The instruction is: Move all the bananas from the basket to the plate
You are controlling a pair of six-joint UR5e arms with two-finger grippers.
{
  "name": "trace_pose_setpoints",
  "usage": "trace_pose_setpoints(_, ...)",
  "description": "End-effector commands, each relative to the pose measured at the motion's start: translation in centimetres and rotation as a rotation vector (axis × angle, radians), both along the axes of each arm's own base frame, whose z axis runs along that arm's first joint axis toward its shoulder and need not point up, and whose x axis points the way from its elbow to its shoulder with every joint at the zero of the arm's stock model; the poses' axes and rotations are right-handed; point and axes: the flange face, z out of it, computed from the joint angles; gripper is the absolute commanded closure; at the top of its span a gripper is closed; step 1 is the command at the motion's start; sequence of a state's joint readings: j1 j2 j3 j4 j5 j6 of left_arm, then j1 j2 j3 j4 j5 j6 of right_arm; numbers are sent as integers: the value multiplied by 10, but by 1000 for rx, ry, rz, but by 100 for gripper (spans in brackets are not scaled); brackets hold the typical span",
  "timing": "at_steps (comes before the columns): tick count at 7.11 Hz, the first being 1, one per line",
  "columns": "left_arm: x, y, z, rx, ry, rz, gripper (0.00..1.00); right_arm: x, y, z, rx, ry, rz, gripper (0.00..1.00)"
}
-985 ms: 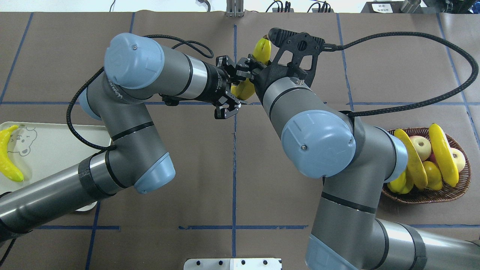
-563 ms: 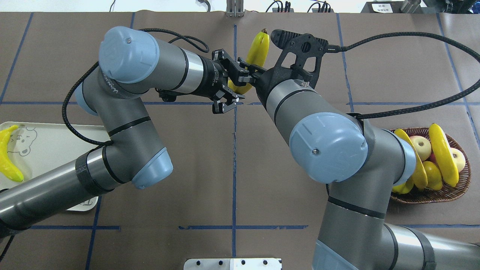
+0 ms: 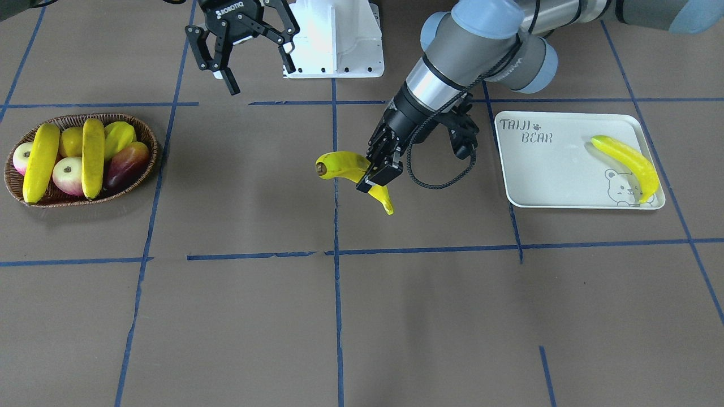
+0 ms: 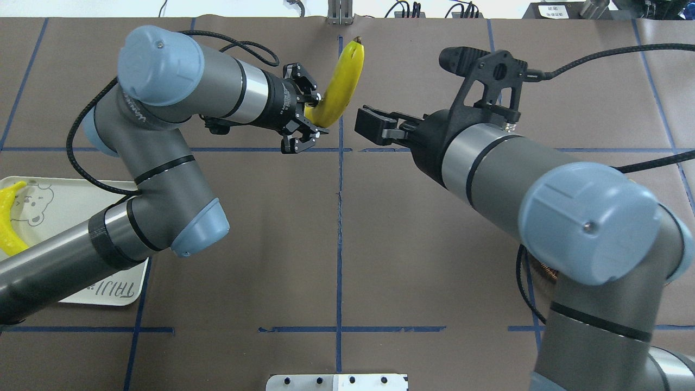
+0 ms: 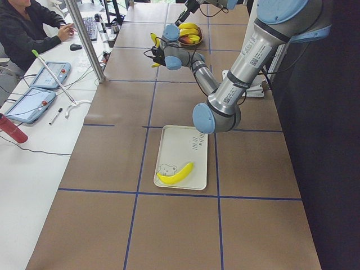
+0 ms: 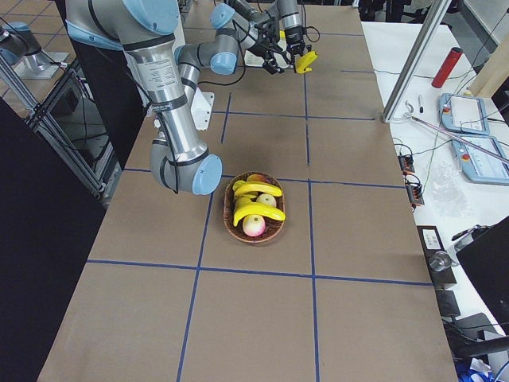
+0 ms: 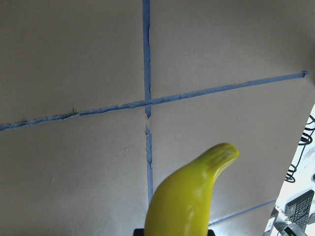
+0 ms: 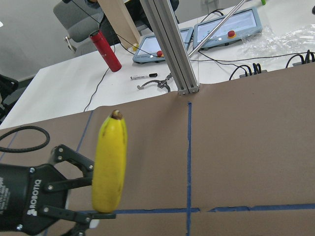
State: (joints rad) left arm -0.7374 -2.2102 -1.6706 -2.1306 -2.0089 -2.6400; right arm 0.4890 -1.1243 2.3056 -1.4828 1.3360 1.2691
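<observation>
Basket: the basket (image 3: pixel 150 135) sits at the table's right end. It holds two bananas (image 3: pixel 39 161) (image 3: pixel 92 158) lying side by side on top of apples (image 3: pixel 67 175), a starfruit (image 3: pixel 119 137) and a dark red fruit (image 3: pixel 125 165).
Plate: the plate (image 3: pixel 554 175) lies at the left end, well apart from the basket. One banana (image 3: pixel 628 164) rests on it beside the bear drawing.
Held banana: a fourth banana (image 3: pixel 342 164) hangs above the table's middle, over the long blue tape line (image 3: pixel 335 237) and clear of the brown paper.
In the way: in the overhead view the left arm's own elbow and forearm (image 4: pixel 81 260) overhang the plate's near corner.
Left arm: it reaches out toward the centre with the wrist angled down. The left gripper (image 3: pixel 376 172) is clamped on the held banana close to its stem end.
Right arm: it reaches out over the table's middle. The right gripper (image 3: pixel 261 76) has its fingers spread wide, holds nothing, and stands just right of the held banana, not touching it.
</observation>
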Motion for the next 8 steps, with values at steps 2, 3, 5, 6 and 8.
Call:
trace_pose_setpoints(2, -71, 20, 104, 285, -167, 173, 100, 97, -68, 51, -130, 265, -243, 0)
trace_pose_setpoints(3, -96, 29, 138, 403, -240, 210, 100, 113, -85, 75, -135, 371, -335, 0)
trace_pose_setpoints(5, -150, 53, 230, 617, -438, 316, 100, 128, -117, 133, -323, 400, -450, 0)
trace_pose_setpoints(6, -173, 70, 276, 690, -569, 358, 100, 141, -125, 164, -363, 393, -489, 0)
trace_pose_setpoints(8, -201, 85, 336, 808, -840, 407, 100, 150, -129, 219, -448, 412, -537, 0)
